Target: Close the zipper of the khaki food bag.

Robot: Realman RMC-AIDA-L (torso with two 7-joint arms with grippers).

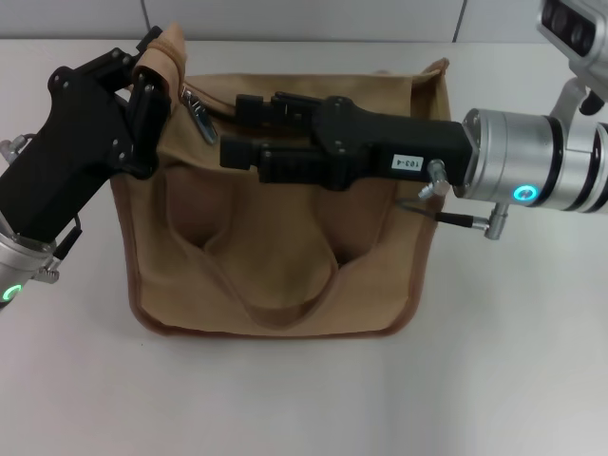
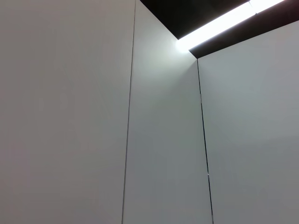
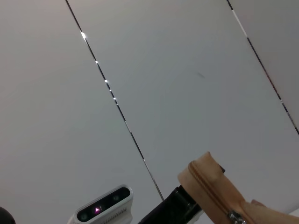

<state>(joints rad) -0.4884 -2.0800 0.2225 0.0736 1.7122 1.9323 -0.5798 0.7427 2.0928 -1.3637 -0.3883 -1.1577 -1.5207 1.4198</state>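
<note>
The khaki food bag (image 1: pixel 275 256) stands mid-table in the head view, one handle loop hanging down the front. My left gripper (image 1: pixel 142 81) is at the bag's top left corner, shut on the raised end of the zipper flap (image 1: pixel 166 52). The silver pull tab (image 1: pixel 201 119) hangs just beside that corner. My right gripper (image 1: pixel 231 128) reaches in from the right along the bag's top, jaws apart, fingertips just right of the pull tab and not holding it. The right wrist view shows the lifted flap end with the zipper (image 3: pixel 210 186). The left wrist view shows only wall, dark ceiling and a light strip.
The bag sits on a white table (image 1: pixel 494 380) with bare surface in front and on both sides. White wall panels (image 2: pixel 70 116) stand behind. A white camera housing (image 3: pixel 105 210) shows low in the right wrist view.
</note>
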